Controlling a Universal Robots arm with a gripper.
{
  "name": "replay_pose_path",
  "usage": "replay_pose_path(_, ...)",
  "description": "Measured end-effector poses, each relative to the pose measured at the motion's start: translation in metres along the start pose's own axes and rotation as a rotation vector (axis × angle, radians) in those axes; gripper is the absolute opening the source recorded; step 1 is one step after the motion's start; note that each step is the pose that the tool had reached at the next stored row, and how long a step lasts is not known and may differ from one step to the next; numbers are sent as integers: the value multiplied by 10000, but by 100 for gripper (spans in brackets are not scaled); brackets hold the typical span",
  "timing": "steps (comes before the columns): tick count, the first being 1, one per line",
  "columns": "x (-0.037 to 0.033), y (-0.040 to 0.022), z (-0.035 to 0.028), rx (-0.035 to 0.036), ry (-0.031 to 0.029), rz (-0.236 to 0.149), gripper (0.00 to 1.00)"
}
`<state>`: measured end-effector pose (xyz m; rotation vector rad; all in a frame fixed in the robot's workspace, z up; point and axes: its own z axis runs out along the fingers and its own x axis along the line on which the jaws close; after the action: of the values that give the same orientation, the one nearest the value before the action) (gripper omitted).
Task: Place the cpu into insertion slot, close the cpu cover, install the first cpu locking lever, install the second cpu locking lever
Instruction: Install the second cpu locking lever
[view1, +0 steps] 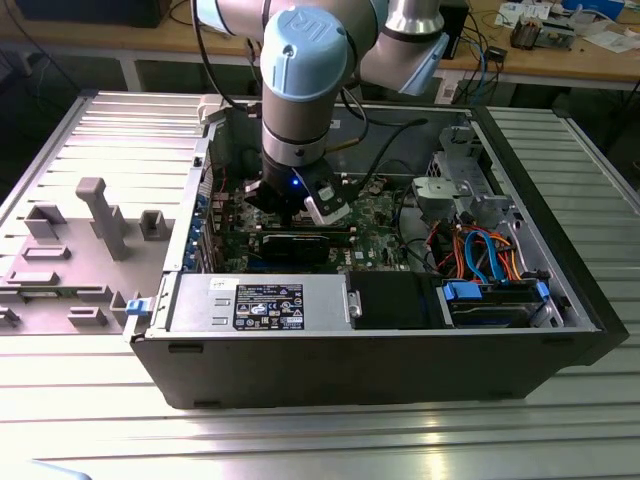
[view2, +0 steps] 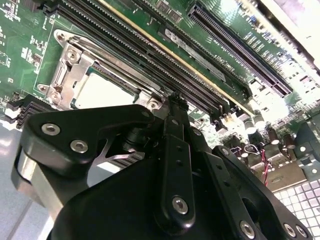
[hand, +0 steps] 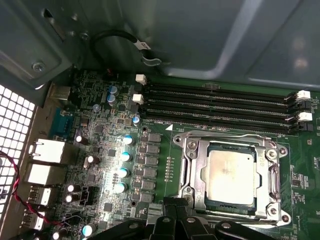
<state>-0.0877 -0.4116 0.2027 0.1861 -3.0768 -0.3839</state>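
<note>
The cpu (hand: 231, 176) lies flat in the insertion slot on the green board, its silver top showing through the window of the cpu cover (hand: 192, 170). The cover lies down flat around the chip, and the slot's pin field is hidden beneath them. A thin wire lever (hand: 225, 135) runs along the cover's edge beside the memory slots. My gripper (hand: 176, 205) hovers just off one corner of the socket with its fingers shut and nothing between them. In the second wrist view, the gripper (view2: 175, 100) points at the socket corner next to the cpu (view2: 102, 92). The exterior view shows the gripper (view1: 300, 215) low inside the open computer case.
Long black memory slots (hand: 215, 102) run beside the socket. A black graphics card (view1: 290, 245) lies just in front of the gripper, with the power supply (view1: 260, 300) nearer the case front. A drive cage with coloured cables (view1: 490, 260) sits at the exterior view's right. A grey fixture (view1: 100, 215) stands outside the case.
</note>
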Motion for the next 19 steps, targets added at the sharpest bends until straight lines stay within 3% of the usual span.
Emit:
replay_pose_path(8,3,-5,31,-251,-30,-12,11)
replay_pose_path(10,3,-10,56,-280,-32,-14,11)
replay_pose_path(12,3,-15,68,-265,-27,-12,11)
replay_pose_path(19,6,28,-98,-269,-20,-10,11)
